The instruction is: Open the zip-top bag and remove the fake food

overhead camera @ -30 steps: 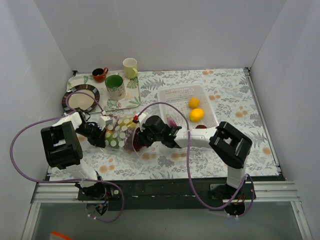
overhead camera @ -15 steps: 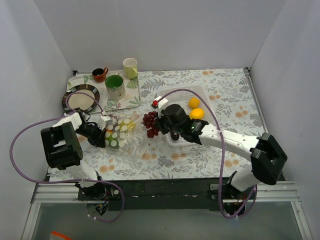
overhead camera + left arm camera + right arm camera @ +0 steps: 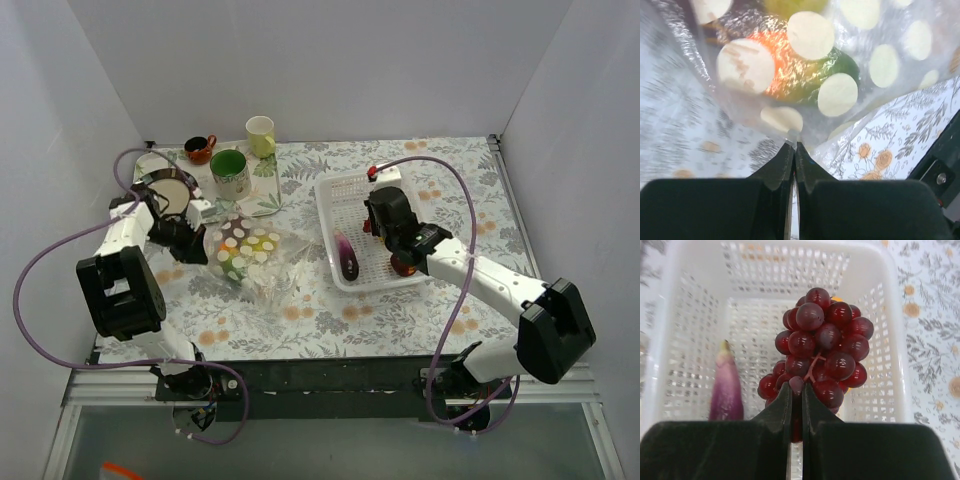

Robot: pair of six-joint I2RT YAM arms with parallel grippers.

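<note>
The zip-top bag is clear with white dots and hangs lifted off the table at the left. My left gripper is shut on its plastic, and orange and green fake food shows through it. Over the white basket at the right, my right gripper is shut on a dark red grape bunch, which hangs above the basket floor. A purple eggplant lies at the basket's left side. A red fruit sits by its near edge.
At the back left a tray carries a green mug. A pale yellow cup and a red-brown cup stand beyond it, and a dark-rimmed plate lies under my left arm. White walls close in three sides.
My right gripper has pulled the grape bunch out of the bag and carried it right, over the basket. My left gripper has raised the bag and drawn back toward the plate.
</note>
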